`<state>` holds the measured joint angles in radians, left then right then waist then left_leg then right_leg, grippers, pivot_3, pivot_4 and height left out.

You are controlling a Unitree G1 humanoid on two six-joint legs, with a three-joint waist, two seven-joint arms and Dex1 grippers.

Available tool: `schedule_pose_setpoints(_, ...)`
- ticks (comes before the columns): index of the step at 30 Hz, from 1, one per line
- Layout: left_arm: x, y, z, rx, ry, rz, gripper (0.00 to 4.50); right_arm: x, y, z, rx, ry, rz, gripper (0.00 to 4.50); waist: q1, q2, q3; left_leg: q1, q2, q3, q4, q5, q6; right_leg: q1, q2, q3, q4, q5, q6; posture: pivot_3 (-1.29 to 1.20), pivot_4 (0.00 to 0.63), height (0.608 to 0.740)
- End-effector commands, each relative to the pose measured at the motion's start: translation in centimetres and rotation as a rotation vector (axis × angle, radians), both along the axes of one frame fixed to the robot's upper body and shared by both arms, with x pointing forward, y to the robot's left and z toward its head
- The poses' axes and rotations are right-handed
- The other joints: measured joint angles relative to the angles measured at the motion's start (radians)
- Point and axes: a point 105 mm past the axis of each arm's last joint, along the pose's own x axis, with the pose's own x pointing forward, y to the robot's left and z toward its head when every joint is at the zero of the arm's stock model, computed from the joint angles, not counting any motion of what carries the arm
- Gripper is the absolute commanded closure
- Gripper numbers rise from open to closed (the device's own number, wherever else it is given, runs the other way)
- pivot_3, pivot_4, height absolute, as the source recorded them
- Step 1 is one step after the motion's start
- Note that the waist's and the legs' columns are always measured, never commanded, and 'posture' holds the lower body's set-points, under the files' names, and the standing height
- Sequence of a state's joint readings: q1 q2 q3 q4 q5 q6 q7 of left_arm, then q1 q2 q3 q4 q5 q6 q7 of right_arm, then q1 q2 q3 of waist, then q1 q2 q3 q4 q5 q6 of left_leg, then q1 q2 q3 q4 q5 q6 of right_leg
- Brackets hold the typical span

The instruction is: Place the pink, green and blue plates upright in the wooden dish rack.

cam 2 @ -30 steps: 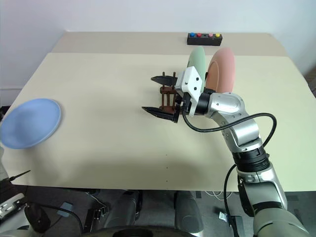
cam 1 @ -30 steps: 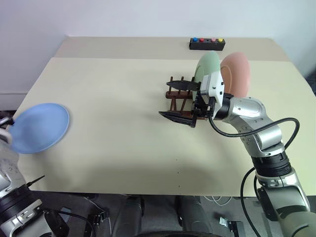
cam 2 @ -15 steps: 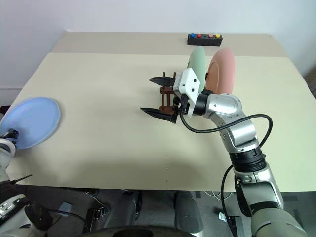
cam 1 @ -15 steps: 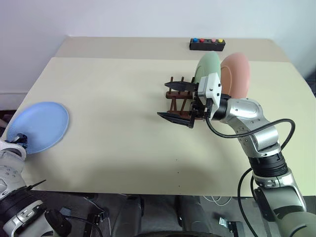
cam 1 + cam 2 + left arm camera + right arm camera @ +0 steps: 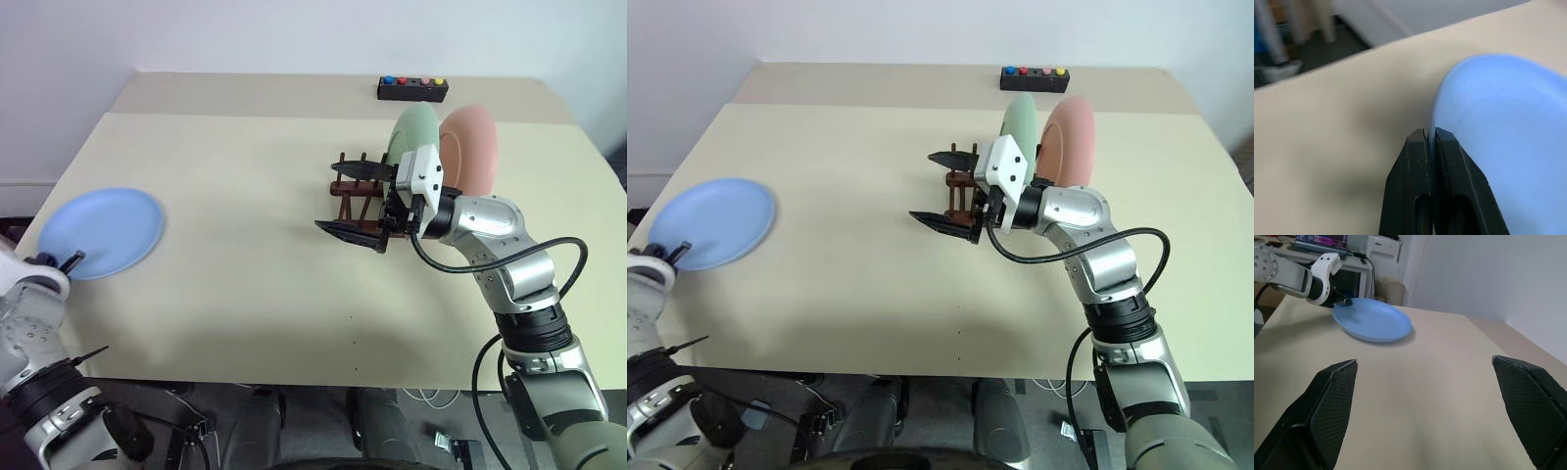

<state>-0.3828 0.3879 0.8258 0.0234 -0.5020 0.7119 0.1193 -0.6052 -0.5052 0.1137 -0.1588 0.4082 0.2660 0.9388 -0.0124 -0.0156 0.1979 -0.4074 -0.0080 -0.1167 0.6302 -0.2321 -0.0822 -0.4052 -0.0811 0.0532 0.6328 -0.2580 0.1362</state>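
Since the earlier frame the left gripper has come in from the lower left and clamped shut on the near rim of the blue plate, which now sits further in from the table's left edge and looks slightly lifted, so I judge the last plate is secured and ready to carry. The right gripper hangs wide open, holding nothing, just in front of the rack at centre right, where the green plate and pink plate already stand upright. The broad bare middle of the table gives free passage, but that open gripper blocks the rack's free pegs.
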Motion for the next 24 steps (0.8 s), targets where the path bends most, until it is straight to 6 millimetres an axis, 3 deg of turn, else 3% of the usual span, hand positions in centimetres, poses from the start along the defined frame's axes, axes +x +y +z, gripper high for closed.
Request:
schedule_pose_setpoints(1,1.9,-3.9,7.6,0.210,-0.257,-0.096,4.48,0.3,-0.1,1.8,0.014,-0.111,-0.029,0.00,-0.001,-0.001,0.000,0.000,0.000,0.000,0.000,0.000,0.000,0.000,0.000,0.000,0.000,0.000,0.000,0.00,0.150,0.734)
schedule_pose_setpoints(3,2.6,-6.8,10.4,0.325,-0.349,-0.149,4.48,0.6,0.0,2.0,-0.012,-0.159,-0.049,0.00,-0.001,-0.001,0.000,0.000,0.000,0.000,0.000,0.000,0.000,0.000,0.000,0.000,0.000,0.000,0.000,0.00,0.150,0.734)
schedule_pose_setpoints(10,4.0,-16.6,16.6,0.624,-0.545,-0.309,4.48,1.3,0.5,2.7,-0.055,-0.313,-0.105,0.00,-0.005,-0.001,0.000,0.000,0.000,0.000,-0.001,0.000,0.000,0.000,0.000,0.000,0.000,0.000,0.000,0.00,0.150,0.734)
schedule_pose_setpoints(18,3.1,-24.3,19.5,0.788,-0.686,-0.374,4.48,2.0,1.9,3.2,-0.189,-0.605,-0.188,0.00,-0.007,-0.001,0.000,0.000,0.000,0.000,-0.001,0.000,0.000,-0.001,0.000,0.000,0.000,0.000,0.000,0.00,0.150,0.734)
schedule_pose_setpoints(24,2.7,-27.1,19.3,0.791,-0.698,-0.436,4.48,2.6,2.8,2.3,-0.240,-0.690,-0.198,0.00,-0.005,-0.001,0.000,0.000,0.000,0.000,-0.001,0.000,0.000,-0.001,0.000,0.000,0.000,0.000,0.000,0.00,0.150,0.734)
